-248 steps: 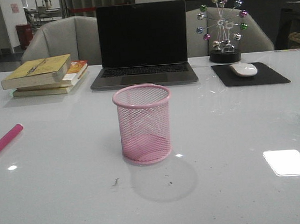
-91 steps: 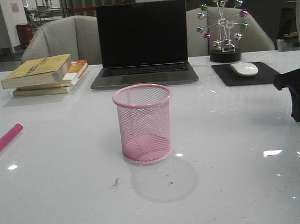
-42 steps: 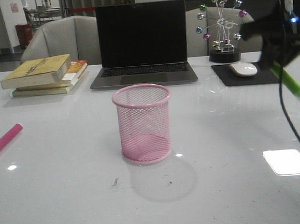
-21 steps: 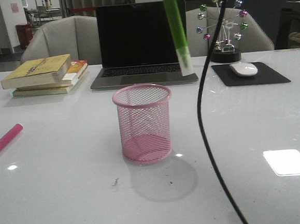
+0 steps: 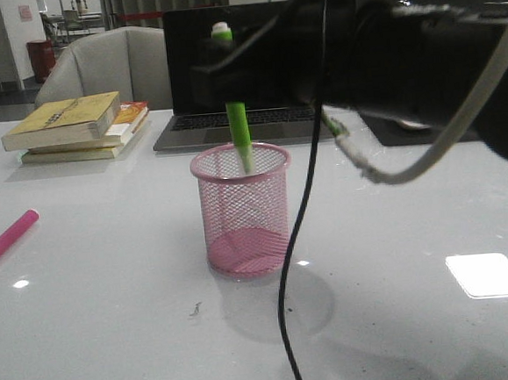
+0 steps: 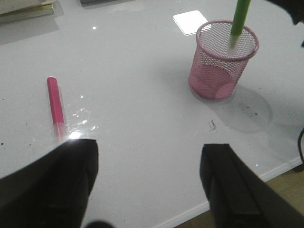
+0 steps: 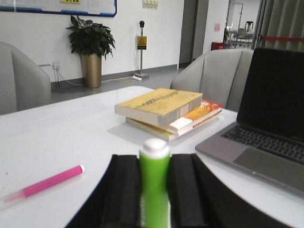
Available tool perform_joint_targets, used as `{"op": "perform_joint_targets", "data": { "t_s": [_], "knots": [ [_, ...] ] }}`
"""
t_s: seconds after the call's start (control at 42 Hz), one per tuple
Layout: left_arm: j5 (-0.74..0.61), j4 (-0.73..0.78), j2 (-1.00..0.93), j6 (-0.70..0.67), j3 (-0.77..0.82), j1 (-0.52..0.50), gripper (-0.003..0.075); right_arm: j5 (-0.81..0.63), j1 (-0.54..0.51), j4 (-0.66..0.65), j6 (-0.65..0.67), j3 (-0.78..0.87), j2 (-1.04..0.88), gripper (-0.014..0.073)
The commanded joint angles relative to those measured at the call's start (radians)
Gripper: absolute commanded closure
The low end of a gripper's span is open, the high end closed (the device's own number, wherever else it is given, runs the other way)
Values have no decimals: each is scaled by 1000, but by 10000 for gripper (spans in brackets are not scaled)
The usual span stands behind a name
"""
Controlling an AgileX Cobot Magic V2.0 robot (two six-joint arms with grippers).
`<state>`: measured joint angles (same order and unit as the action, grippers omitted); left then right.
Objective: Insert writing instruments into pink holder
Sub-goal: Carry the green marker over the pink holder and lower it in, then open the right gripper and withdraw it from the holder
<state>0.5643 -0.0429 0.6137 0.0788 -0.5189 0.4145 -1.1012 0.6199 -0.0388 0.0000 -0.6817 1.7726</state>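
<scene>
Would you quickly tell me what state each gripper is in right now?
Left gripper: open, holding nothing.
Right gripper: closed on the green marker, its lower end inside the pink holder.

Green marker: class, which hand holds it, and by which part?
The right hand grips the green marker near its upper end; the left hand holds nothing.

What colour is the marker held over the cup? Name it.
Lime green marker with a whitish end, clamped in the right gripper; the front view shows it best.
</scene>
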Motion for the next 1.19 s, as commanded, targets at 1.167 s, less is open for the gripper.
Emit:
{"op": "perform_joint_targets", "data": {
  "t_s": [1.167],
  "knots": [
    [-70, -12, 6, 1, -32, 7, 213, 1572, 0, 4, 0, -87, -894, 106]
  ]
}}
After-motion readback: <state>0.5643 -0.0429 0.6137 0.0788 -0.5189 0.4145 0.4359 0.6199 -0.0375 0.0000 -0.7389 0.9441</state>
